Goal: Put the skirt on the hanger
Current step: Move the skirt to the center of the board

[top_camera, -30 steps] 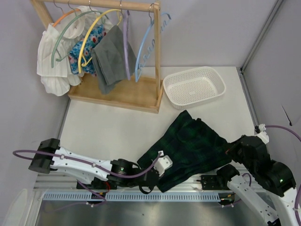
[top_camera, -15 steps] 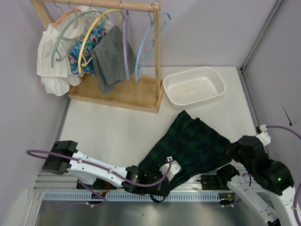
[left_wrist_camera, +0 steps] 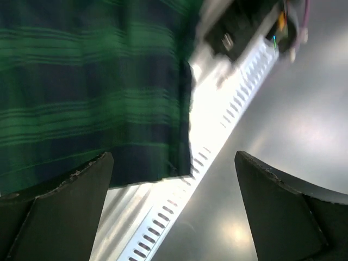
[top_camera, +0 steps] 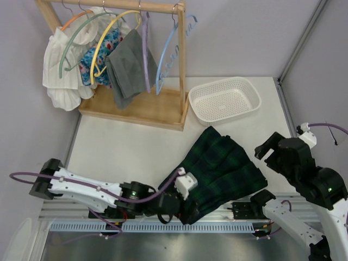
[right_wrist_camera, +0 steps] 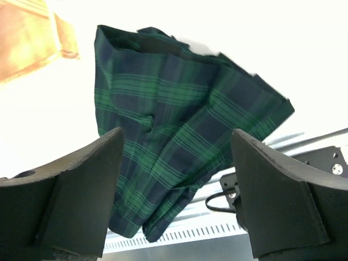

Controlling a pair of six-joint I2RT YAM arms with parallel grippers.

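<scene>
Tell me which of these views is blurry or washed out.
Left wrist: motion-blurred, the skirt smeared, glare on the metal rail. Right wrist: sharp, but the table is blown out white. Top external: sharp and evenly lit.

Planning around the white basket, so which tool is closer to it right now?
Right. The right tool hovers off the near right corner of the white basket; the left tool is far off at the near edge, over the skirt.
</scene>
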